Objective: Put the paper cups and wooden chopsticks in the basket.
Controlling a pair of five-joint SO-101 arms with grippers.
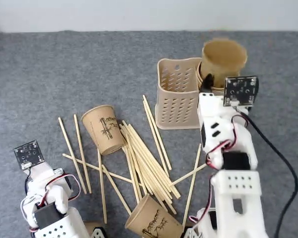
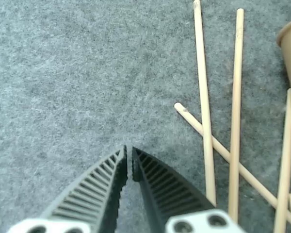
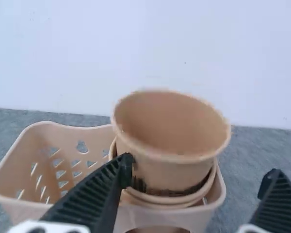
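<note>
Paper cup [image 1: 223,57] sitting nested in another inside the basket [image 1: 176,94]; right gripper [image 3: 200,170] gaping wide around it, likely releasing; left gripper [image 2: 128,155] pinched nearly together, empty, hanging over grey mat [image 2: 63,73]; next calling for fetching fallen cups [image 1: 103,129] and chopsticks [image 1: 144,158].

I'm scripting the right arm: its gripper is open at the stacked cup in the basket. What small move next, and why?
Probably draw the right gripper up and back, clear of the top cup: its jaws stand open, and that cup already nests in another inside the basket. Other cups and chopsticks lie on the carpet.
</note>
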